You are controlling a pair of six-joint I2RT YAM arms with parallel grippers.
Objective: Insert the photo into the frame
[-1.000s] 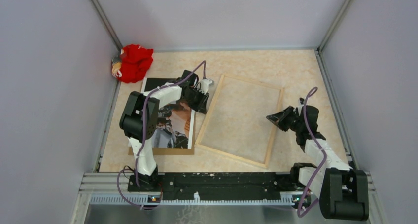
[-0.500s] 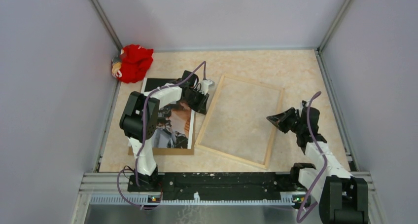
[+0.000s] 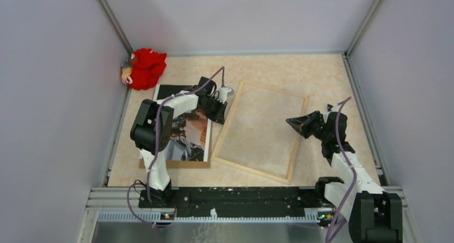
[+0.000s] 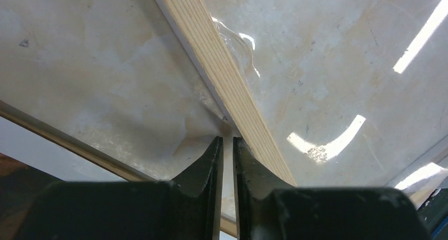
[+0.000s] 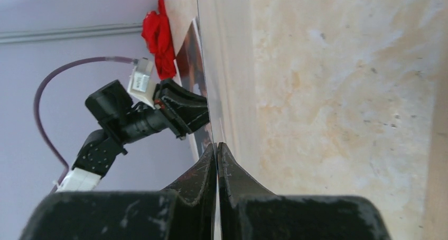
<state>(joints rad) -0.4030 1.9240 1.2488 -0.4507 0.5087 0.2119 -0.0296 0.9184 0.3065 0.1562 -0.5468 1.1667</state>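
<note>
You see one frame [image 3: 251, 168], pale wood back up. One photo [image 3: 184, 141], dark figures with a white border, lies flat just left of it. Two grippers: left [image 4: 227, 140] at the frame's left rail, nearly closed, and you cannot tell whether it pinches anything; right [image 3: 292, 122] over its right rail, pressed together.

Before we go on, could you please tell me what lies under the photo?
A brown backing board shows along the photo's near edge; the rest underneath is hidden by the photo.
</note>
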